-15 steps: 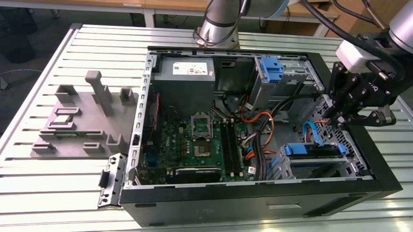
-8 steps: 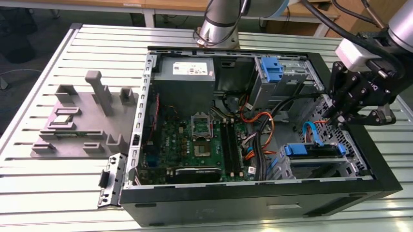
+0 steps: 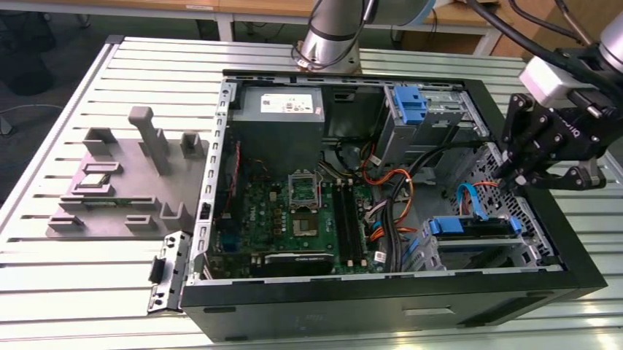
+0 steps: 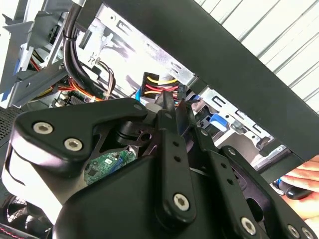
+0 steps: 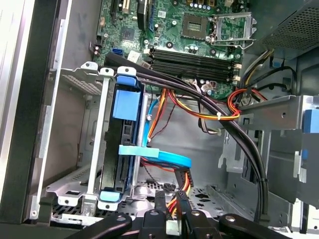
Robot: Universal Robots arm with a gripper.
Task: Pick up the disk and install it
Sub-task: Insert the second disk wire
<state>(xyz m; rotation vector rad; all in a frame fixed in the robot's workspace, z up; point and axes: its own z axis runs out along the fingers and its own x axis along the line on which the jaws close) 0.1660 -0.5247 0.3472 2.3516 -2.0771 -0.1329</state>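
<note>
The disk (image 3: 472, 227) sits edge-on in the metal drive cage at the case's front corner, on the exterior view's right, and reads as a blue strip. In the first wrist view the disk (image 5: 121, 149) stands in the cage between metal rails, with a blue carrier tab at its end. My gripper (image 3: 516, 177) hovers just above and beside the cage, over the case's right wall. In both wrist views its fingertips stand a narrow gap apart with nothing between them: gripper (image 5: 170, 195), gripper (image 4: 175, 107). Orange and yellow wires show through that gap.
Black cable bundles (image 5: 214, 124) and a flat blue cable (image 5: 167, 159) cross the space beside the cage. An upright blue bracket (image 3: 413, 106) is fixed to the rear cage. A grey fixture block (image 3: 127, 182) lies on the exterior view's left. A person's hand (image 4: 301, 179) rests outside the case.
</note>
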